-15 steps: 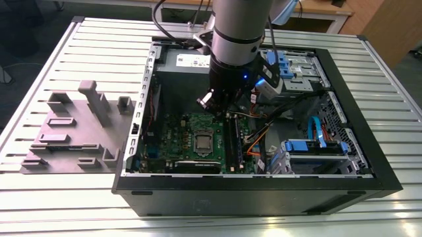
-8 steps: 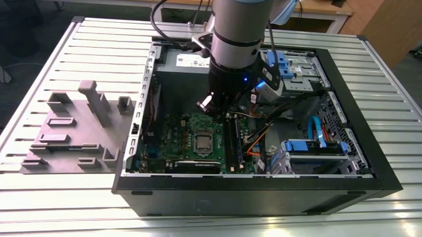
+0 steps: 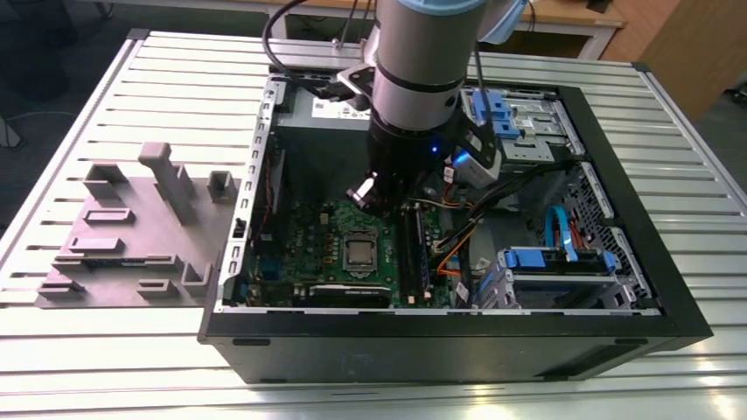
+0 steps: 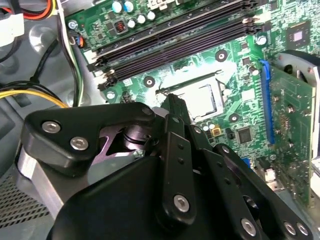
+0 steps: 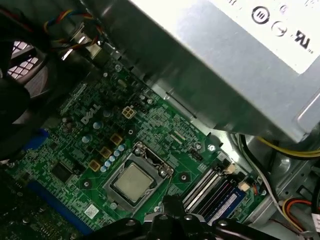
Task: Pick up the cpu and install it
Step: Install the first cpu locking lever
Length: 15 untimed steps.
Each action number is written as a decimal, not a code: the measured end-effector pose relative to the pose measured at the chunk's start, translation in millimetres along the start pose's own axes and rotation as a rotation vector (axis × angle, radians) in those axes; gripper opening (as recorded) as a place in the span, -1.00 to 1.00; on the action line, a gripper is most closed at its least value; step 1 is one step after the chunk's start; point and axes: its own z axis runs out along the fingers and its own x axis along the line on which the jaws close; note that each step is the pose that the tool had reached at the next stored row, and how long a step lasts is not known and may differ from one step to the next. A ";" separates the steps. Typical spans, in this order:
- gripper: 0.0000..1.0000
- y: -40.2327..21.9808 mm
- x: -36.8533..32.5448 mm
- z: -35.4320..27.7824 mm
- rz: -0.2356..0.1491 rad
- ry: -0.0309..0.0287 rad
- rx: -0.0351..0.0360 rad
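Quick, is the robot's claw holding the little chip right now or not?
Gripper: shut; not holding the cpu, which sits in the socket.

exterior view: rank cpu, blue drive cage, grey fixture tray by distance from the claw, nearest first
1. cpu: in its socket on the green board, just below the claw.
2. blue drive cage: inside the case, toward the exterior view's right.
3. grey fixture tray: outside the case, at the exterior view's left.

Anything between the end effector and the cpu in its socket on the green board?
In the first wrist view, bare green motherboard separates the end effector from the cpu, which sits in its socket; nothing blocks the stretch.
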 end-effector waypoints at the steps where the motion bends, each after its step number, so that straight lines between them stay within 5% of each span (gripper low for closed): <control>1: -0.80 -0.7 0.9 0.6 0.000 0.0001 0.0000; 15: -0.80 1.8 6.4 8.2 -0.001 0.0022 0.0028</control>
